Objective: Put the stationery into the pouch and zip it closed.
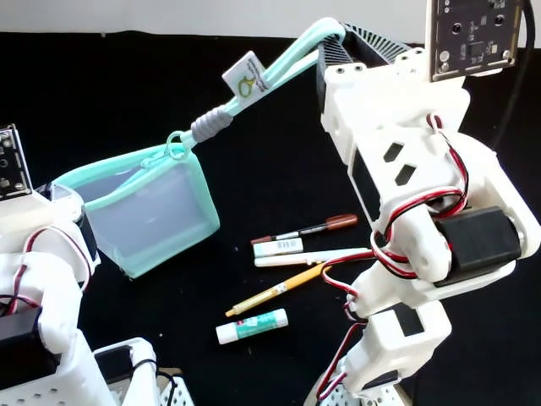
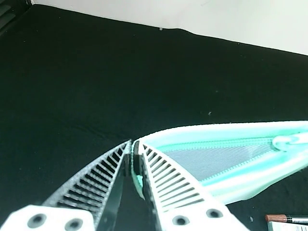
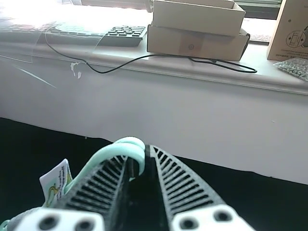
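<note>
the left jaws are clamped tight on one end of the pouch (image 1: 152, 216). the right jaws are closed on its mint strap (image 3: 126, 146), so the pouch hangs slung between the two arms. beside it on the desk (image 1: 101, 93) lie a brown marker (image 1: 317, 227), a long white pen (image 1: 308, 256), a yellow pen (image 1: 275, 294) and a glue stick (image 1: 252, 326).

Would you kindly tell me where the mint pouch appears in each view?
High view: the pouch hangs left of centre, stretched between both arms.
Left wrist view: its zipper edge, pinched by the left claw.
Right wrist view: its strap, pinched by the right claw.
Shared landmark: the black table cover.
</note>
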`<state>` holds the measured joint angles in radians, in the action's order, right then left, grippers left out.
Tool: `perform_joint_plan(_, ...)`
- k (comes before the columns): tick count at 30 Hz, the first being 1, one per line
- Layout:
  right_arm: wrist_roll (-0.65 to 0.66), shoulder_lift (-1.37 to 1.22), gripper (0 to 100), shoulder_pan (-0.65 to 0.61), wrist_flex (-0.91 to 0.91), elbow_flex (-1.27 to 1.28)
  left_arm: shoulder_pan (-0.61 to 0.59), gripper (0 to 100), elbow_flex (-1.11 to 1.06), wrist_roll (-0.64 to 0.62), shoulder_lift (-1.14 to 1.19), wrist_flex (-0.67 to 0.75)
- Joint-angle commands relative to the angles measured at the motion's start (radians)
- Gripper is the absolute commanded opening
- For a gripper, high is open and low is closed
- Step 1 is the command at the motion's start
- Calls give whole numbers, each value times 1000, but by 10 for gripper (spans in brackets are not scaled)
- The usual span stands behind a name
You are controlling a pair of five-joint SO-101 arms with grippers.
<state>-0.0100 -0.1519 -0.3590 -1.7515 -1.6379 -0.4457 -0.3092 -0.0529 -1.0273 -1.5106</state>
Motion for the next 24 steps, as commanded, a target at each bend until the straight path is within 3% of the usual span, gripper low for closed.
perform_joint_plan(1, -72, 27, 113, 30, -13, 105, -18, 6, 2, 2, 4, 18)
perform_joint_plan(4, -137, 31, 213, 33, -13, 229, -18, 6, 2, 2, 4, 20)
perform_joint_plan(12, -137, 28, 217, 21, -12, 570, -18, 6, 4, 2, 4, 20)
perform_joint_plan(19, -137, 27, 217, -117, -8, 941, -18, 6, 7, 2, 4, 20)
perform_joint_plan(24, -143, 28, 217, -209, -7, 1056, -18, 6, 5, 2, 4, 18)
